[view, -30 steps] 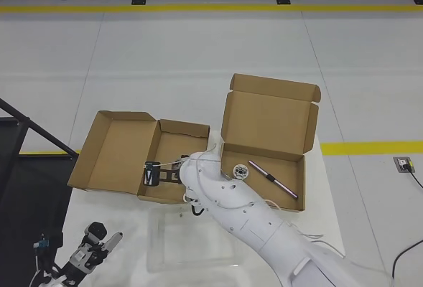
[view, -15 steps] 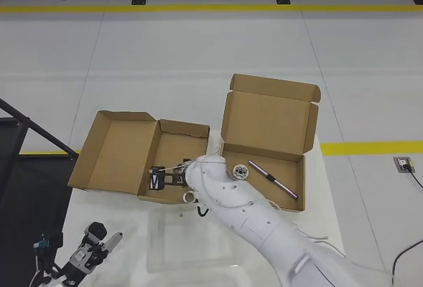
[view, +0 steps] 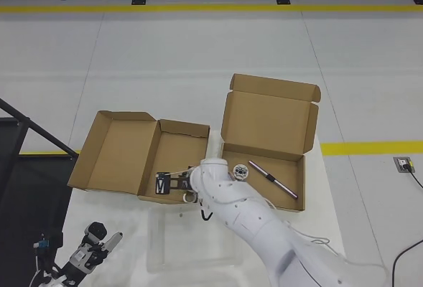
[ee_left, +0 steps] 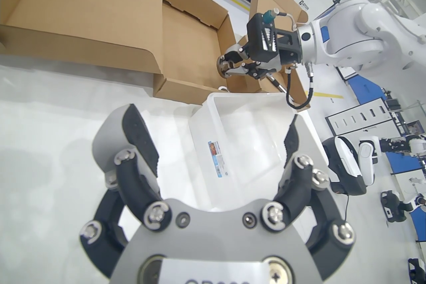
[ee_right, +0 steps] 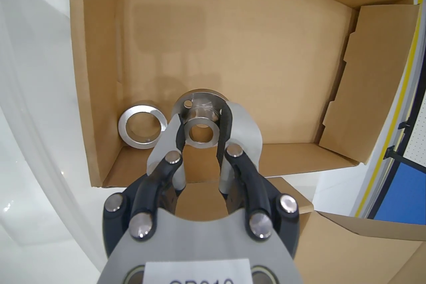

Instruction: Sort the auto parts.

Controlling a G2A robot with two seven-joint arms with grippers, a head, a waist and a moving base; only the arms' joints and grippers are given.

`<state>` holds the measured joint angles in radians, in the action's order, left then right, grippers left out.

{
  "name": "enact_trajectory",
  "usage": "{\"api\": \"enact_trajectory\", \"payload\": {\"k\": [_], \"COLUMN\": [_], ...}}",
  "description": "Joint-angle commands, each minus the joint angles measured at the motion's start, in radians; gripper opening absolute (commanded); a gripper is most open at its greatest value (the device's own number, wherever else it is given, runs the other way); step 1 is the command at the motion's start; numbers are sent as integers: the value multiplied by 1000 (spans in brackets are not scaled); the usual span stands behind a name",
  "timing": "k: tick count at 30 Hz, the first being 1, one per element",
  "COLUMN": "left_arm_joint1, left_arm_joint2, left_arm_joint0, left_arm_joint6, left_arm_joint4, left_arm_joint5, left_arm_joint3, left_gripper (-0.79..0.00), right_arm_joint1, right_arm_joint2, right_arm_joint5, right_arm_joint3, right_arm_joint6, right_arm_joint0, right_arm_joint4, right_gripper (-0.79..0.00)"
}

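Evidently, a flanged metal hub (ee_right: 199,100) is gripped by the right end effector (ee_right: 202,122). Its fingers are clenched on the hub's narrow collar, so that the wide flange is left free below them. The hub is held low inside the left cardboard box (ee_right: 233,32), close to the near wall and just beside a metal ring (ee_right: 142,144) that lies flat on the box floor. Whether the flange already touches the floor cannot be told. The hub is judged to belong with the ring, and a spot next to it seems to have been chosen so that like parts are kept together. A thin rod (view: 272,179) and a small round part (view: 240,171) are kept apart from them in the right cardboard box (view: 272,192).

The left end effector (ee_left: 213,127) is released, its fingers spread wide with nothing between them. It is held over the tabletop (ee_left: 50,132) near a clear plastic bin (ee_left: 253,132), presumably parked out of the working arm's way.

The grip on the collar and the ring are made plain in the right wrist view, whereas from the top view that corner of the left box is covered by the arm. The two boxes side by side, lids open, and the right box's contents are given by the top view. The working end effector's low side-on pose at the box's near wall is supplied by the left wrist view.
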<state>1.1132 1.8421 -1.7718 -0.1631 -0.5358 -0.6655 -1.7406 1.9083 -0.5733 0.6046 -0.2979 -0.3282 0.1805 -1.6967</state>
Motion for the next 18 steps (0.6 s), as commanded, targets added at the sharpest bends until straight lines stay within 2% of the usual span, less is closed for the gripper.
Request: {"api": "enact_trajectory", "payload": {"k": [1,3,4,6,8,18], "left_arm_joint1": [0,0,0,0,0,0], "left_arm_joint2": [0,0,0,0,0,0], "left_arm_joint0": [0,0,0,0,0,0], "left_arm_joint6": [0,0,0,0,0,0], "left_arm_joint4": [0,0,0,0,0,0], "left_arm_joint5": [0,0,0,0,0,0], "left_arm_joint3": [0,0,0,0,0,0], "left_gripper": [0,0,0,0,0,0], "right_arm_joint1": [6,12,14,17,21,29], "right_arm_joint2": [2,5,6,7,8,20], "right_arm_joint5": [4,3,3,1,-1,-51], "right_arm_joint3": [25,41,47,60,68,73], "right_arm_joint6": [16,27,33,43,52,106], "right_arm_joint0": [-6,-10,-13,-17,-21,-27], "right_arm_joint4": [0,-2,-2,-3,-4,-29], "right_gripper": [-428,-228,-169,-172,-219,-283]}}
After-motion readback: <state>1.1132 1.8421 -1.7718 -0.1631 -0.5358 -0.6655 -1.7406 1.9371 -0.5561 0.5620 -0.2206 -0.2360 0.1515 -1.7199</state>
